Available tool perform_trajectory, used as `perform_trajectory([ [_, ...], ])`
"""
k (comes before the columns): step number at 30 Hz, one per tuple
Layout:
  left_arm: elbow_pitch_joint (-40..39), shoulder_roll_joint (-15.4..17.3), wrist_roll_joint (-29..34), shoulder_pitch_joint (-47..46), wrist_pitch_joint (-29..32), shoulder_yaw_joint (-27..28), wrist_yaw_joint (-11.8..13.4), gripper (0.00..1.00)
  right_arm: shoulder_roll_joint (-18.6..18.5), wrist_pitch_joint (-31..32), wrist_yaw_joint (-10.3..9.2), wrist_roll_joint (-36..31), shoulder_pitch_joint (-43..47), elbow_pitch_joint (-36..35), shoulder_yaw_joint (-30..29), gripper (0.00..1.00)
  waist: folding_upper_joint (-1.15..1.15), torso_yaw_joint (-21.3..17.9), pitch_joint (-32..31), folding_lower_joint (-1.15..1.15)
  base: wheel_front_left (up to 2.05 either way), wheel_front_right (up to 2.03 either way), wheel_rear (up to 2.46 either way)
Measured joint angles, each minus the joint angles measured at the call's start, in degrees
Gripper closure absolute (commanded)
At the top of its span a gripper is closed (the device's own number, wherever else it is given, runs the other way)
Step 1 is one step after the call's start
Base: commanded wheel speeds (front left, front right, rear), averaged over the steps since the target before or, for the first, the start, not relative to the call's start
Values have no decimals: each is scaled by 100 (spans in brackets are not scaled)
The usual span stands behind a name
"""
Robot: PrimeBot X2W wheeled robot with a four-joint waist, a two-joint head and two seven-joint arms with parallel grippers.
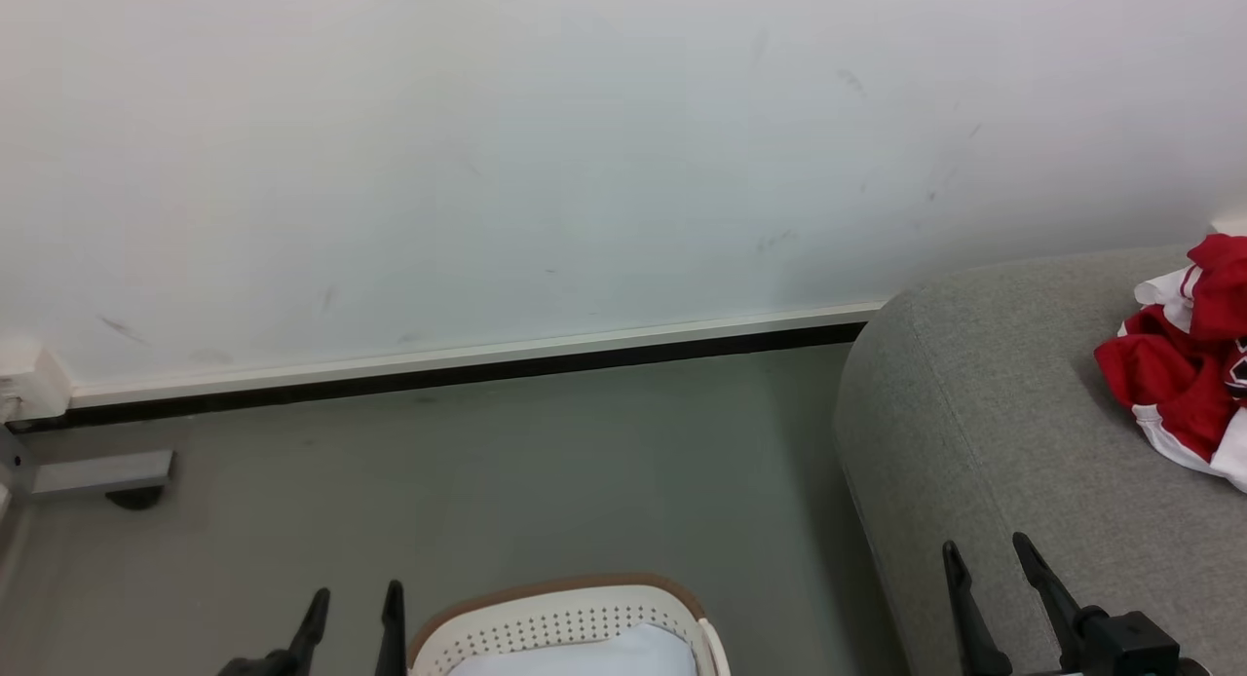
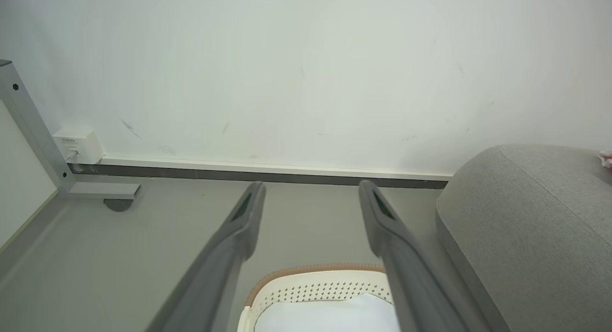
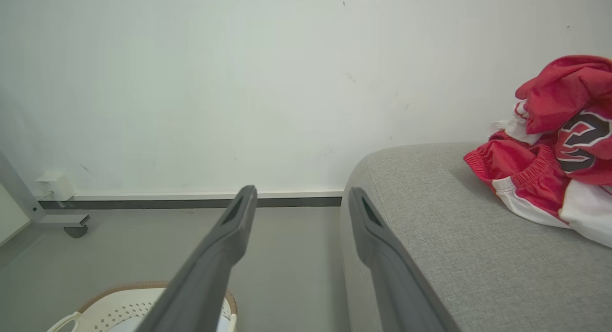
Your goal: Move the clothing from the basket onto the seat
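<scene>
Red clothing [image 1: 1179, 384] lies on the seat [image 1: 974, 432], apart from the right hand [image 1: 986, 547].

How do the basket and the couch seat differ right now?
The cream perforated plastic basket with a brown rim is small; the light-grey woven-fabric seat is far larger. The basket holds something pale; the seat bears crumpled red-and-white clothing. Both have rounded corners.

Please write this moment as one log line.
red clothing: on seat | basket: white item inside | left gripper: open, empty | right gripper: open, empty
</scene>
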Motion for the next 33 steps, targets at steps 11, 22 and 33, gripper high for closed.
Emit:
perform_trajectory([
  [11, 252, -113, -100, 75, 77, 37, -120, 100, 15, 73, 1, 132, 166, 202, 30, 100, 0, 8, 18, 0, 0, 0, 0],
  [22, 207, -124, -1232, 23, 380, 205, -224, 100, 18, 378, 1, 1321, 159, 81, -145, 100, 0, 27, 35, 0, 0, 0, 0],
  [33, 140, -148, -2231, -79, 653, 350, -324, 100, 18, 645, 1, 2357, 131, -43, -294, 100, 0, 45, 52, 0, 0, 0, 0],
])
